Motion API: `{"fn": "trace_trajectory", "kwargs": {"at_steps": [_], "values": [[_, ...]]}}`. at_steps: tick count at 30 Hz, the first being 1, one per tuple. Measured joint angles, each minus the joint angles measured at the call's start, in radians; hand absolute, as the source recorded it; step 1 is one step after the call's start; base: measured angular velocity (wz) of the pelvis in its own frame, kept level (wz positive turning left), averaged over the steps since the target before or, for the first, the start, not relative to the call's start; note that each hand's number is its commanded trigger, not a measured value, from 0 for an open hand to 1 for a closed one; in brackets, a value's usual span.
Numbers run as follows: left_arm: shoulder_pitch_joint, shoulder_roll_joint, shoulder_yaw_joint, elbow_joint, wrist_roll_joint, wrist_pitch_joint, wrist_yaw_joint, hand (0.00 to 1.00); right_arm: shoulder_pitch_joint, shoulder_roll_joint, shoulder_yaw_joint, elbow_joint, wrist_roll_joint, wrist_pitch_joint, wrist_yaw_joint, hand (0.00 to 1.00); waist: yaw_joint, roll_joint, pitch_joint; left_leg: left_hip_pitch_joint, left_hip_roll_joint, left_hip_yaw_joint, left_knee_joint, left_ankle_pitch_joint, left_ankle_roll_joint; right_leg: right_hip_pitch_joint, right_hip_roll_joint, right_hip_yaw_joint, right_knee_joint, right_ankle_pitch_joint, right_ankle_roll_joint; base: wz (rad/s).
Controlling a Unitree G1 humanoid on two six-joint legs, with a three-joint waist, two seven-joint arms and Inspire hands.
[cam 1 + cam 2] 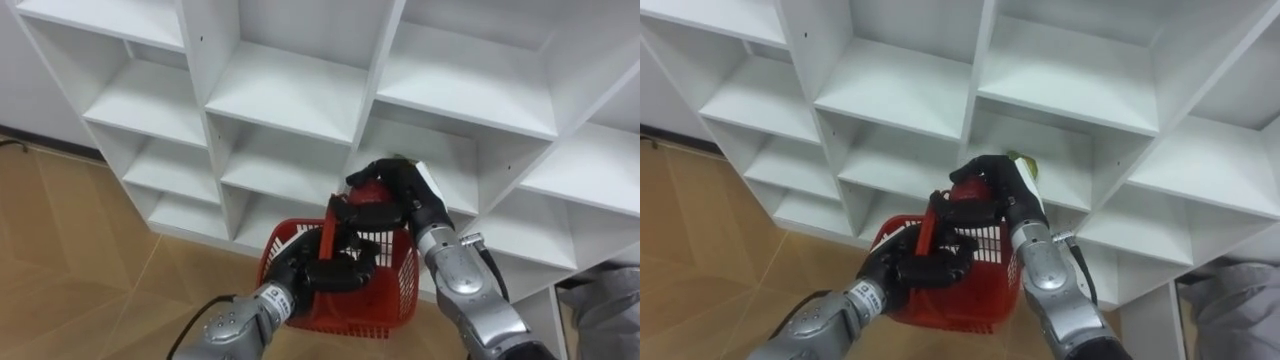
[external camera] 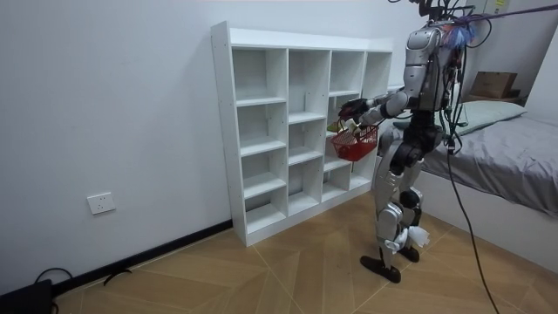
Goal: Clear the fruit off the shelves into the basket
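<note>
No writing, number or sign can be read anywhere, whether on the white shelf unit (image 1: 300, 90), the red basket (image 1: 395, 292) or the wall socket (image 2: 101, 203).

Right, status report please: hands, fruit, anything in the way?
Left hand shut on handle of red plastic basket. Right hand shut on red round fruit, just above basket, before white shelf unit. Drop path looks clear.

Stands upright, both arms bent forward at chest height. Curls the left hand (image 1: 298, 272), lower centre of frame, round the basket handle (image 1: 327, 228). Holds the right hand (image 1: 400, 192) just above, forearm rising from lower right, fingers clasped over a red fruit (image 1: 368, 190).
</note>
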Motion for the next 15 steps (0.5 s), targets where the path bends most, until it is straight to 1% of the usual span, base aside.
{"fn": "trace_trajectory", "kwargs": {"at_steps": [4,9,14,15], "values": [[0.007,0.005,0.001,0.000,0.016,0.000,-0.005,1.00,0.001,0.000,0.000,0.000,0.003,0.010,0.007,1.00,0.003,-0.002,0.0006,0.007,-0.001,0.001,-0.002,0.000,0.000,0.003,0.000,0.002,0.000,0.000,0.000,-0.01],[0.038,0.013,0.001,0.000,0.017,0.000,-0.009,1.00,0.001,0.000,0.000,0.003,0.003,0.057,0.045,1.00,0.004,-0.009,0.0002,0.015,0.000,0.005,-0.005,0.000,0.000,0.007,0.001,0.007,0.001,-0.001,0.001,-0.02],[0.056,0.020,0.003,0.001,0.016,0.002,-0.009,1.00,0.001,-0.002,0.000,0.016,-0.007,0.073,0.048,1.00,0.003,-0.010,0.0003,0.015,0.000,0.005,-0.005,0.000,0.000,0.007,0.002,0.007,0.002,-0.001,0.001,0.00],[0.065,0.022,0.009,0.001,0.015,0.001,-0.009,1.00,0.001,-0.006,0.000,0.020,-0.032,0.091,0.045,1.00,0.004,-0.010,0.0003,0.015,0.000,0.005,-0.005,0.000,0.000,0.007,0.002,0.008,0.002,-0.001,0.001,0.00]]}}
